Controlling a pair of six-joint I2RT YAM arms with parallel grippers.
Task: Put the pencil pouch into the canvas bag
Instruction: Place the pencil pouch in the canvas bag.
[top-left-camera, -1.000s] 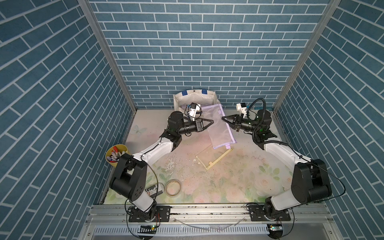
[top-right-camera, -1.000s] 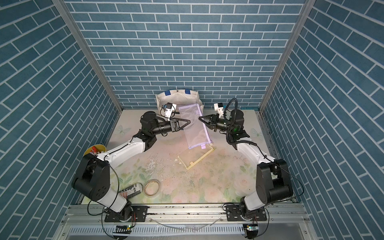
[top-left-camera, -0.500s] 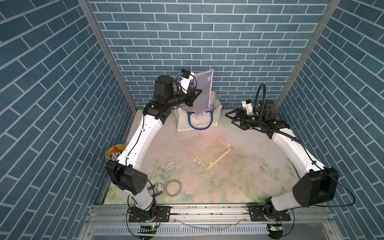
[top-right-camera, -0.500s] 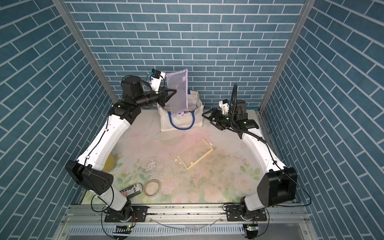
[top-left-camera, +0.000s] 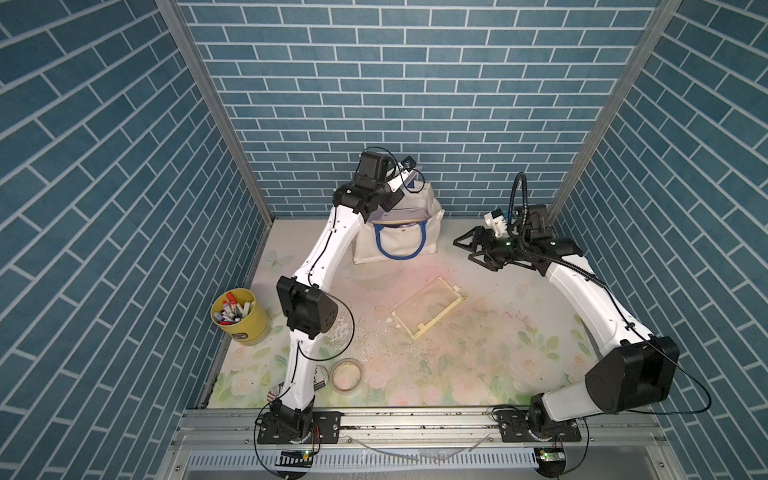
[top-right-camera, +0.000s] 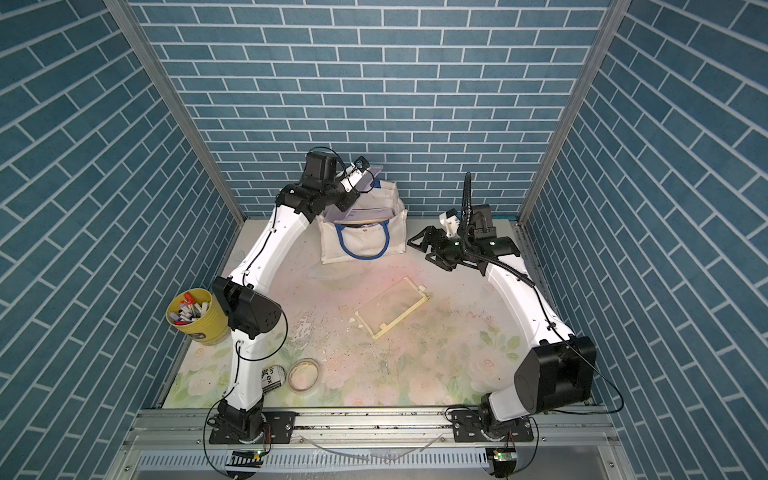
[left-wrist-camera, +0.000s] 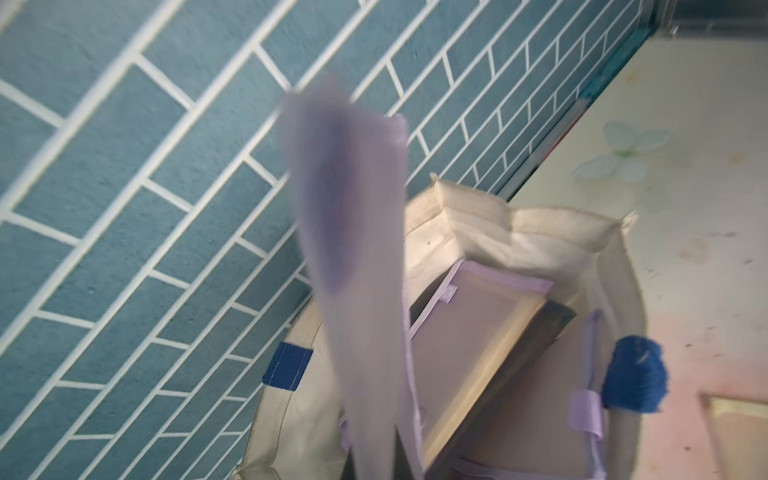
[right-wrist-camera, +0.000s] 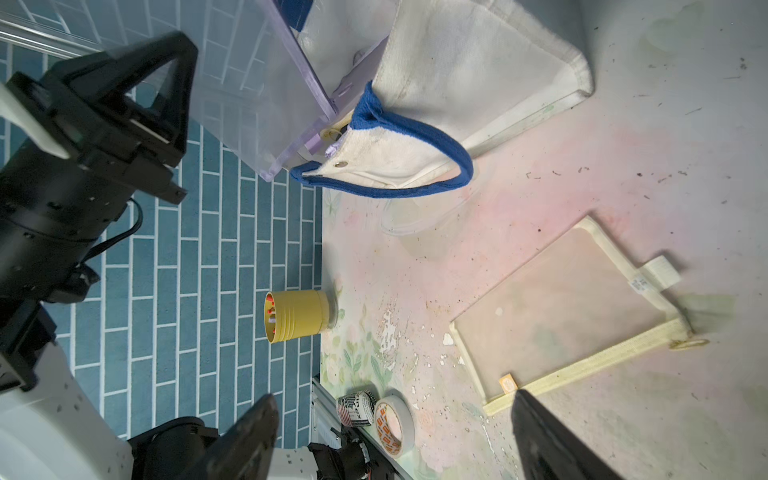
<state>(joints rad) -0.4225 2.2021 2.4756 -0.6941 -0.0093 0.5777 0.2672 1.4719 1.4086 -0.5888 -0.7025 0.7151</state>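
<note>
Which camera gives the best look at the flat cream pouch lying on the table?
The right wrist view: the cream pouch is close and sharp, showing its zipper edge and label tab. Both top views show it whole but small. The left wrist view catches only a corner.

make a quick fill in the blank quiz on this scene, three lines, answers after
1. The left gripper holds the pencil pouch at the mouth of the canvas bag, whose handles are ____.
2. The right gripper is ____ and holds nothing.
3. The cup holding the markers is ____.

Missing words: blue; open; yellow
</note>
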